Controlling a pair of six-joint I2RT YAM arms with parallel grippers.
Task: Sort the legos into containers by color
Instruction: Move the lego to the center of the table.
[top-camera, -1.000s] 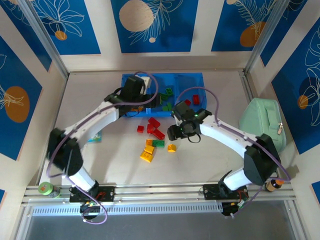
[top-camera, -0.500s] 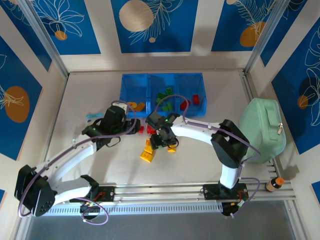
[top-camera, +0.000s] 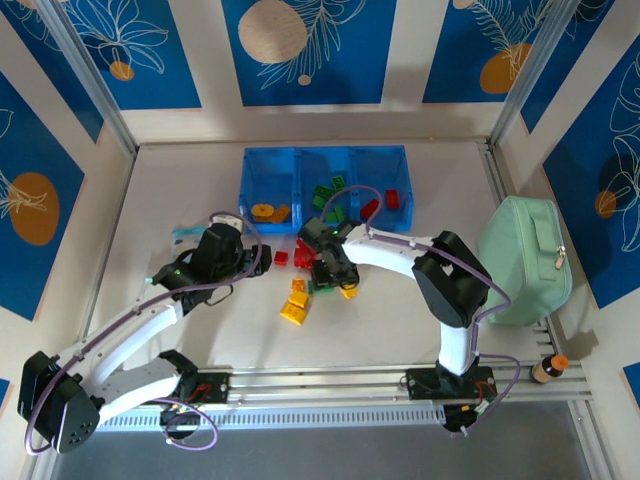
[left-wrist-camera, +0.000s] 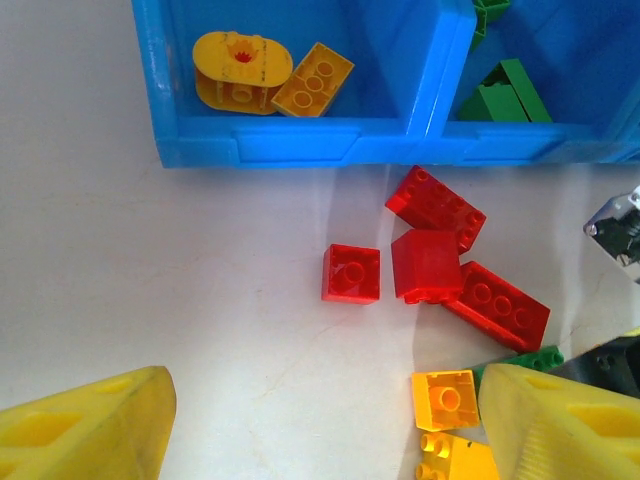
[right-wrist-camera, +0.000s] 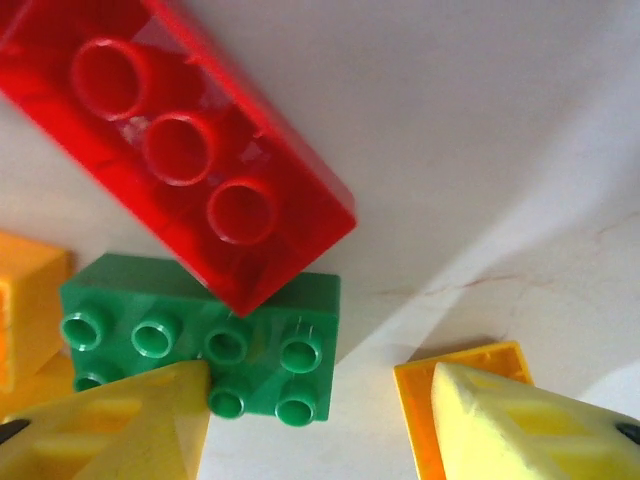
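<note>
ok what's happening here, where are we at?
Two arms are sorting lego bricks by colour into the blue tray. It holds yellow pieces on the left, green bricks in the middle, red bricks on the right. A mixed pile lies loose on the table. The right gripper is down in it, jaws open at a green brick beside a long red brick. The left gripper hangs nearby, jaws open and empty.

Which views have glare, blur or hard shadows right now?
Right wrist: the red brick has glossy highlights on its studs, the right fingers are soft at the bottom edge, and a diagonal shadow crosses the table. Left wrist: the loose bricks are sharp, the left fingers are out of focus, and the table is nearly washed out. Top external: evenly lit and sharp throughout.
</note>
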